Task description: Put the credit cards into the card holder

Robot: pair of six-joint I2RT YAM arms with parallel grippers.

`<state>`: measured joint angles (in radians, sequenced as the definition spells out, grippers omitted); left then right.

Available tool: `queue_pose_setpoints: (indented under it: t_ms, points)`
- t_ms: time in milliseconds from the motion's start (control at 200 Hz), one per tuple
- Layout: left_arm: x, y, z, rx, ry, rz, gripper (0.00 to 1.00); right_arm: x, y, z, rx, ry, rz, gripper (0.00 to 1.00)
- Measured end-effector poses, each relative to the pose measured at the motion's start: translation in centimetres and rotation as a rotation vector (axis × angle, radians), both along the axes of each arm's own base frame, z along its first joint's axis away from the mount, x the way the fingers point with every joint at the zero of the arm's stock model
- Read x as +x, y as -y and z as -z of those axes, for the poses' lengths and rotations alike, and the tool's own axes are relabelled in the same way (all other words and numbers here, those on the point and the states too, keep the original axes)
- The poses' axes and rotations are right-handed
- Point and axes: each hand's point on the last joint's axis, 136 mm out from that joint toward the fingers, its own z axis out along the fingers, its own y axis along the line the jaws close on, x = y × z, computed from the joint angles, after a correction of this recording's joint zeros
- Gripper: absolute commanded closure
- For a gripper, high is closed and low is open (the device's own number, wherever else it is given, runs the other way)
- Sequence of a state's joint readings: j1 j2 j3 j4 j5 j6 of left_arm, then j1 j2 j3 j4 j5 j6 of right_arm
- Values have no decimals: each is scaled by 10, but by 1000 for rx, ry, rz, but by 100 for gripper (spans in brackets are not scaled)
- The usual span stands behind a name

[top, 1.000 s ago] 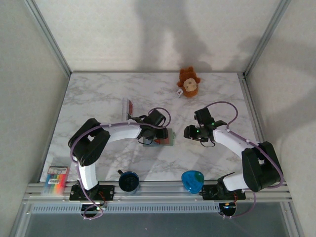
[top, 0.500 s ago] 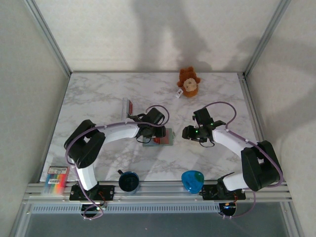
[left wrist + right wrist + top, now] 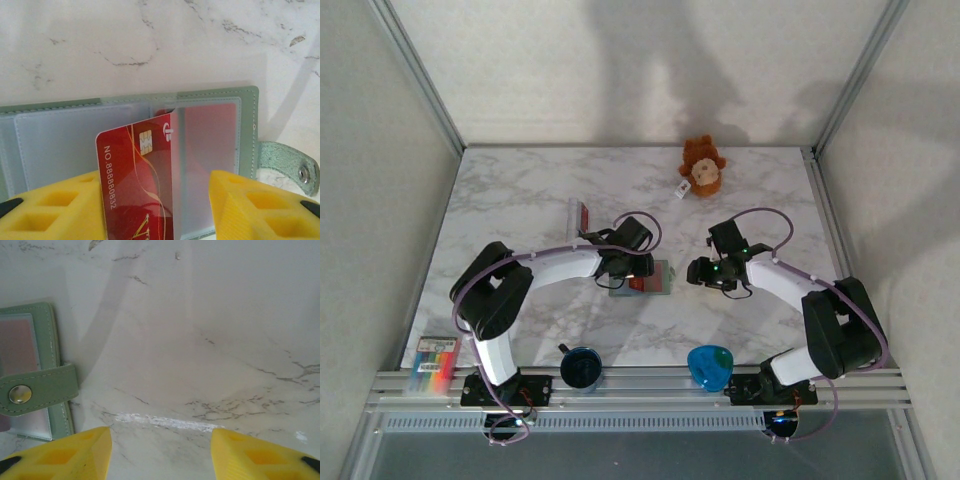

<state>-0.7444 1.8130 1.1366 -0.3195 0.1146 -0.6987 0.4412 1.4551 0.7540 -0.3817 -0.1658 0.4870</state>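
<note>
The grey-green card holder [image 3: 210, 92] lies open on the marble, its clear sleeves facing up. A red credit card [image 3: 135, 185] with a gold chip lies across its middle, with the right part tucked under the right sleeve, which shows red through the plastic. My left gripper [image 3: 155, 175] is open around the card, and its left finger [image 3: 60, 210] is against the card's left edge. From above, the holder [image 3: 658, 283] sits just under my left gripper [image 3: 630, 270]. My right gripper [image 3: 160, 436] stands open over bare marble, right of the holder's snap strap [image 3: 37, 389].
A clear stand [image 3: 579, 217] with something red in it is behind the left arm. A brown plush toy [image 3: 702, 168] sits at the back. A dark round cup [image 3: 582, 367], a blue object [image 3: 708, 365] and a crayon box [image 3: 435, 355] lie along the near edge.
My left gripper has drawn back a little to the left, uncovering more of the holder and the red card. My right gripper has crept slightly left.
</note>
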Motion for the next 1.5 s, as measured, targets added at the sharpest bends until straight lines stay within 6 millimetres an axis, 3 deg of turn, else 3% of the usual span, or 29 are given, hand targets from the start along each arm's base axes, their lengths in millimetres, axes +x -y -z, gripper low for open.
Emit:
queue_pose_setpoints:
  t_ms: [355, 701, 1036, 1241, 1327, 1352, 1447, 1497]
  points:
    - [0, 0, 2, -1, -6, 0, 50, -1, -6, 3, 18, -19, -17, 46]
    - [-2, -2, 18, 13, -37, 1, 52, 2, -25, 1, 98, -13, -53, 48]
    - [-4, 28, 14, -137, -64, 48, 50, 5, -23, -1, 87, 2, -43, 47]
    - [-10, 16, 11, -159, -72, 34, 49, 3, -20, -6, 31, 37, -30, 46]
    - [-17, 0, 9, -156, -78, 12, 50, 1, -20, -6, -28, 56, -24, 40]
    - [-18, -5, 8, -156, -77, 5, 50, 0, -20, -7, -50, 65, -22, 26]
    - [-20, -22, 4, -161, -73, -25, 51, -2, -30, -13, -112, 105, -31, 14]
    - [-20, -29, 1, -168, -68, -39, 52, -1, -38, -19, -125, 135, -43, 1]
